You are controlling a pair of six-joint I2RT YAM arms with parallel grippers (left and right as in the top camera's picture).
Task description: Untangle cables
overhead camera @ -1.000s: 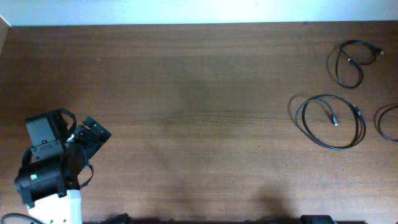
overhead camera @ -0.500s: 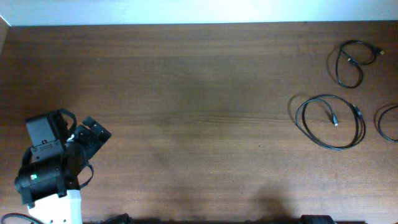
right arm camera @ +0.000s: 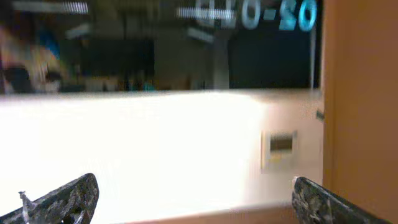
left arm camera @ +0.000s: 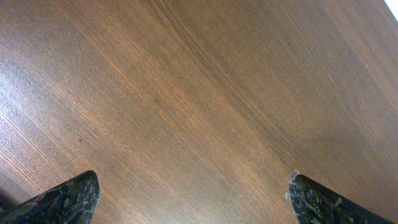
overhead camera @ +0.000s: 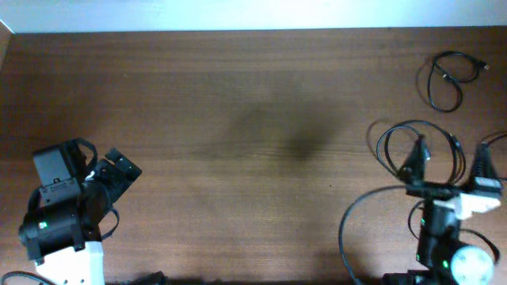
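Observation:
Three thin black cables lie apart at the right of the wooden table [overhead camera: 253, 119]. One small loop [overhead camera: 444, 77] is at the far right. A round coil [overhead camera: 383, 157] lies nearer. A third cable [overhead camera: 493, 138] at the right edge is mostly hidden. My right gripper [overhead camera: 450, 158] is open, with its fingers spread above the round coil and the edge cable. Its own wrist view is blurred, shows a bright wall and no cable, and its jaws [right arm camera: 196, 199] hold nothing. My left gripper [overhead camera: 119, 170] is at the lower left, far from the cables. It is open and empty over bare wood [left arm camera: 193, 193].
The table's far edge meets a white wall [overhead camera: 253, 12]. The thicker black wires of the right arm [overhead camera: 346, 229] loop over the table at the lower right. The left arm's body [overhead camera: 59, 214] stands at the lower left corner.
The right arm has come into view from the bottom right, and its open gripper now reaches over the round coil. The left arm and the cables have not moved.

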